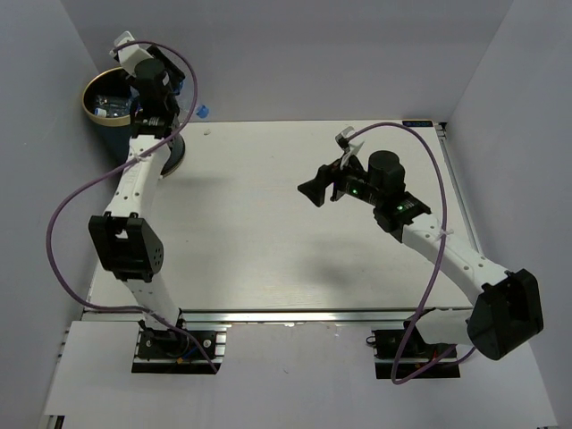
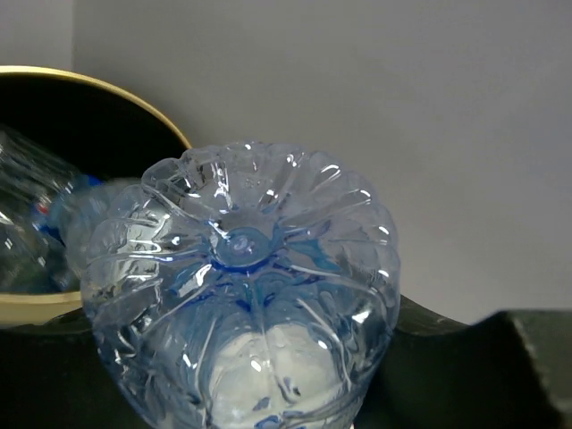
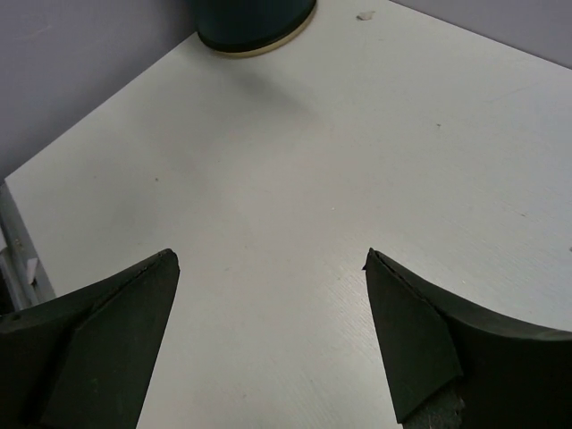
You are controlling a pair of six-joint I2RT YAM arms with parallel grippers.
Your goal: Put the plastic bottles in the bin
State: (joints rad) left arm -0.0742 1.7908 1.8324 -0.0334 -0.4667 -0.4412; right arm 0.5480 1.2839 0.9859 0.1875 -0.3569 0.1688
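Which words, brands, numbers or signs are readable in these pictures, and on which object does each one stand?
No text can be read with certainty in any view.
On the near bottle, faint raised marks by the centre of its base: too blurred to read.
On the bottles inside the bin, blue labels: blurred, unreadable.
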